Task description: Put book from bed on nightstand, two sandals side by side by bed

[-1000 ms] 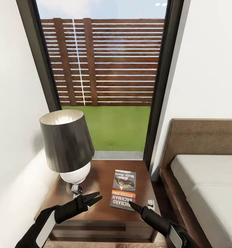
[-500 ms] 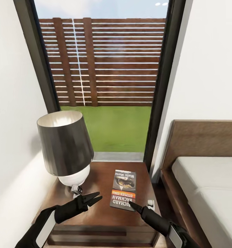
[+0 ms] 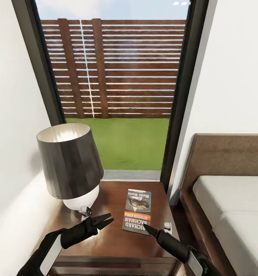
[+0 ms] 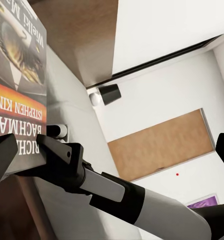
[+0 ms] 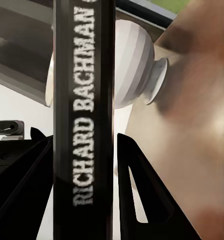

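A tall black-framed window [image 3: 117,88] shows a slatted wooden fence and green grass, with the bed [image 3: 236,207], dark wood frame and smooth pale grey mattress, at the right. Below the window, the glossy brown nightstand tabletop [image 3: 110,226] carries a lamp [image 3: 69,165] with a dark tapered shade and round white base, and a thin paperback book [image 3: 137,211] lying flat, lettered "RICHARD BACHMAN", "STEPHEN KING". The right tool [image 3: 149,230] pinches the book's near edge between black tapered fingers [image 5: 141,195], while the left tool [image 3: 105,221] hovers beside it, slightly spread.
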Motion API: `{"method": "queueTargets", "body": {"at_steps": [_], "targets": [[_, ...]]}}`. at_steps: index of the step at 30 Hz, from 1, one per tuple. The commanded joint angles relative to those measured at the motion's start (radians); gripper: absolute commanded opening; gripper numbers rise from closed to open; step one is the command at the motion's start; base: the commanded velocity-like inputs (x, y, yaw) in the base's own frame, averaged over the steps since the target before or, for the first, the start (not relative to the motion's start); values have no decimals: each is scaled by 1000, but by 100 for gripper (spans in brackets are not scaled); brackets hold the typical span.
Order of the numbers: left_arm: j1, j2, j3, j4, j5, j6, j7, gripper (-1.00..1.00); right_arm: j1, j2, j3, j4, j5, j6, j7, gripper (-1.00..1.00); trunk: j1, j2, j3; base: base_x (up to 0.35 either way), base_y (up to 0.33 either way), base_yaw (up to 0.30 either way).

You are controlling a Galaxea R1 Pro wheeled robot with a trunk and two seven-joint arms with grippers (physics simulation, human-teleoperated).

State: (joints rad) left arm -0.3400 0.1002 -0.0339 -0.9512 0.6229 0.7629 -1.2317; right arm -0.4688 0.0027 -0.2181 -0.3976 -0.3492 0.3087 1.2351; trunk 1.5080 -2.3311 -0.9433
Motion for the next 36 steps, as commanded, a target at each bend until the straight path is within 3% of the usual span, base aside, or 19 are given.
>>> {"method": "queueTargets", "body": {"at_steps": [1,5,13,25,36], "targets": [[-1,1,-3,0,8,9,0,100,-1,0,-3,0,-4,10,3,-100,4,-8,-4,0,0,0],[-1,1,-3,0,8,9,1,100,-1,0,-3,0,-4,10,3,-100,19,-36,-17,0,0,0],[-1,1,-3,0,8,9,1,100,-1,0,-3,0,-4,10,3,-100,19,-36,-17,0,0,0],[-1,1,-3,0,8,9,1,100,-1,0,-3,0,-4,10,3,-100,65,-120,-54,0,0,0],[-1,-5,-3,0,7,9,1,100,-1,0,-3,0,-4,10,3,-100,73,-134,-61,0,0,0]]}}
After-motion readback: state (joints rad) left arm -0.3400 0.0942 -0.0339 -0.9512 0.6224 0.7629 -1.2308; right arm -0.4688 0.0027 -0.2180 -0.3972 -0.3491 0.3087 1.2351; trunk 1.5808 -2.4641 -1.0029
